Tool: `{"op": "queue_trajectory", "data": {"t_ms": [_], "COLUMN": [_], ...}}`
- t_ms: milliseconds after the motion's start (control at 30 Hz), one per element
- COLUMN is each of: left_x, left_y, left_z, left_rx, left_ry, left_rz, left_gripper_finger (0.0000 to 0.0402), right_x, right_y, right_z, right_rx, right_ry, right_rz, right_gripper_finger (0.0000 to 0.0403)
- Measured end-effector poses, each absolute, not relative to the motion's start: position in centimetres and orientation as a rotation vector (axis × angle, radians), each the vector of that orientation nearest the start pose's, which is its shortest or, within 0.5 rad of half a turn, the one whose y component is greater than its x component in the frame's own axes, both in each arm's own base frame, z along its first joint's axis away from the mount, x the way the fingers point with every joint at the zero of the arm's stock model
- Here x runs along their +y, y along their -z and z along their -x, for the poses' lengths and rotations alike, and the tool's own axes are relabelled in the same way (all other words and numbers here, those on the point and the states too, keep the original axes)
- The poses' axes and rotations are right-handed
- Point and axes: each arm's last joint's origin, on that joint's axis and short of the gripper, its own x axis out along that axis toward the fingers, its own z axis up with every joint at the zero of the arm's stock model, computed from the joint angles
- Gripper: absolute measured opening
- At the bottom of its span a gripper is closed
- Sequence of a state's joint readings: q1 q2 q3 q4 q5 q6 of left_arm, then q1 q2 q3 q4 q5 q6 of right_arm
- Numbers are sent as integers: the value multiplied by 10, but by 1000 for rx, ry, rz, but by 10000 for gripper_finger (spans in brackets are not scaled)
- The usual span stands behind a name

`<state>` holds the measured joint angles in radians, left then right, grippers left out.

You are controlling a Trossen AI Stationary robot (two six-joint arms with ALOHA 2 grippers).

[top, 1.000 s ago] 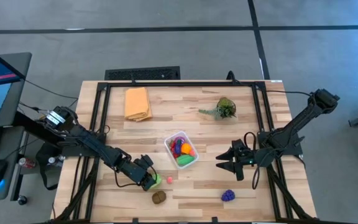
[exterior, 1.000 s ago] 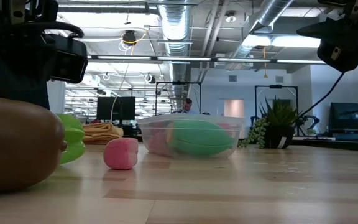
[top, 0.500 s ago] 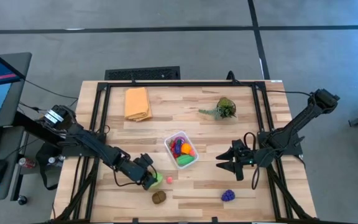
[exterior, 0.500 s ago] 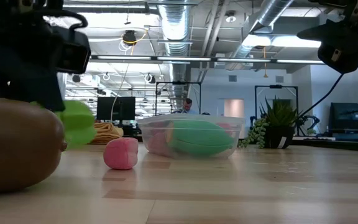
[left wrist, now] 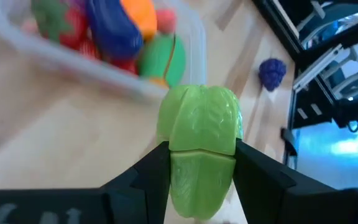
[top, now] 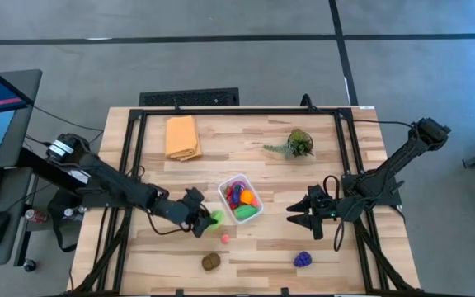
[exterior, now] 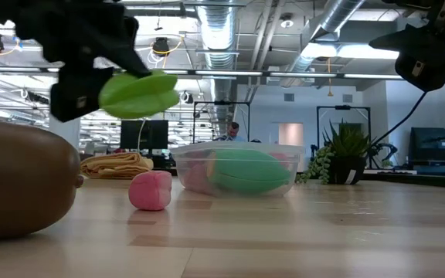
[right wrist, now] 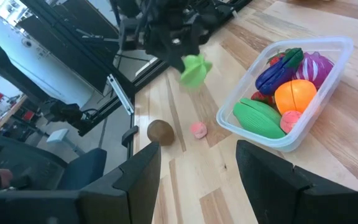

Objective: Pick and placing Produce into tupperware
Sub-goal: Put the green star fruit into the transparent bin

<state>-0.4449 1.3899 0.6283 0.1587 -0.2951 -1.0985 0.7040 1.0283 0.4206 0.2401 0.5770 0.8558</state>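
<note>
My left gripper (top: 207, 219) is shut on a light-green toy vegetable (left wrist: 199, 144), lifted above the table just left of the clear tupperware (top: 224, 186). The tupperware holds several toy pieces, among them a green one (top: 246, 211) and an orange one (right wrist: 299, 95). A pink piece (top: 225, 238), a brown piece (top: 211, 261) and a purple grape bunch (top: 303, 259) lie on the table near its front. My right gripper (top: 291, 214) is open and empty, right of the tupperware. My left gripper pinches the light-green vegetable by its two opposite sides (left wrist: 171, 163) between its two fingers. The piece is lifted clear of the table (exterior: 139, 91) and sticks out past the fingertips toward the tupperware.
A folded orange-yellow cloth (top: 181, 136) lies at the far left and a leafy green sprig (top: 297, 144) at the far right. Black frame rails run along the table's left and right edges. Bare wood lies between the tupperware and my right gripper.
My left gripper has lifted the green vegetable off the table and carried it up and toward the far right, close to the tupperware's left side. The pink and brown pieces have stayed where they were.
</note>
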Motion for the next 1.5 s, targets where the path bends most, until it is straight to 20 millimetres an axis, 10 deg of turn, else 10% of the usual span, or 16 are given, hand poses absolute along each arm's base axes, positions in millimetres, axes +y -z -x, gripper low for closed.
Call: {"op": "queue_trajectory", "data": {"t_ms": [800,1500], "left_x": [-48,-33], "left_y": [-214,-181], "left_z": [-284,-299], "left_rx": [419,502], "left_ry": [-246,-332], "left_rz": [654,588], "left_gripper_finger": [144,144], "right_x": [114,107], "right_y": [-206,-206], "right_z": [-171,-176], "right_rx": [313,310], "right_ry": [46,67], "right_rz": [-636,-634], "right_gripper_finger": [232,232]}}
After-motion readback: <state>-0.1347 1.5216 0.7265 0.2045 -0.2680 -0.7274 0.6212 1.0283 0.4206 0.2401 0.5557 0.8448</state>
